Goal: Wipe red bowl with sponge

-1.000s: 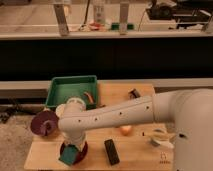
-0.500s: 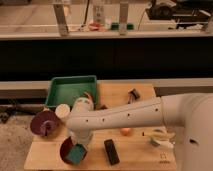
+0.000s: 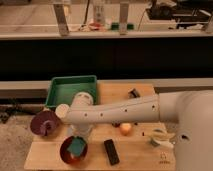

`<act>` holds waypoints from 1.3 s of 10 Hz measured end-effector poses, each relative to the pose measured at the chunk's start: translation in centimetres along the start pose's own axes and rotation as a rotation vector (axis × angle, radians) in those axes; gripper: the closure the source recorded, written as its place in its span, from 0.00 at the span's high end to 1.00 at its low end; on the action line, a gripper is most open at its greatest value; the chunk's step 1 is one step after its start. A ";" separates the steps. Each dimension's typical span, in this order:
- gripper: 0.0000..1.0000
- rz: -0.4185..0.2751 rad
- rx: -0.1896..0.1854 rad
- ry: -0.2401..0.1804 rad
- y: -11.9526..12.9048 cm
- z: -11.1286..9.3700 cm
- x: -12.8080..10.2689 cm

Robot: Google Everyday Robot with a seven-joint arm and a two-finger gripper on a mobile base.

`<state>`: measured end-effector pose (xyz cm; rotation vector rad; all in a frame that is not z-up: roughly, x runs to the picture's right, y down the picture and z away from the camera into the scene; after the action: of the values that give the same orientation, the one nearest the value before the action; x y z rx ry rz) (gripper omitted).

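Note:
The red bowl [image 3: 74,153] sits on the wooden table near its front left edge. Above it is the teal sponge [image 3: 76,146], held over the bowl. My gripper [image 3: 77,139] comes down from the white arm straight above the bowl and is shut on the sponge. The sponge hides part of the back rim of the bowl.
A purple-maroon dish [image 3: 43,123] lies left of the bowl, with a white cup [image 3: 61,111] behind it. The green tray [image 3: 72,90] stands at the back left. A black block [image 3: 111,151], an orange fruit [image 3: 125,128], a pale object [image 3: 160,140] and a small dark item [image 3: 133,93] lie to the right.
The gripper has moved with the sponge a little to the right above the bowl. The wrist shifted right with it. The bowl and other objects stayed put.

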<state>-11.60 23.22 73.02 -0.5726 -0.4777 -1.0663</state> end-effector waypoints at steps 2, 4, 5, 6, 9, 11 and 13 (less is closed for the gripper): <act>0.04 -0.024 0.016 0.010 -1.8 -0.1 0.1; 0.04 -0.044 0.027 0.014 -2.8 -0.2 0.0; 0.04 -0.064 0.036 0.011 -3.7 -0.3 -0.5; 0.04 -0.078 0.042 0.009 -4.2 -0.3 -0.8; 0.04 -0.127 0.054 -0.006 -5.7 0.0 -2.3; 0.04 -0.152 0.060 -0.019 -5.9 -0.1 -3.3; 0.04 -0.170 0.068 -0.036 -5.5 -0.5 -4.3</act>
<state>-18.35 23.78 71.15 -0.4983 -0.6005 -1.1976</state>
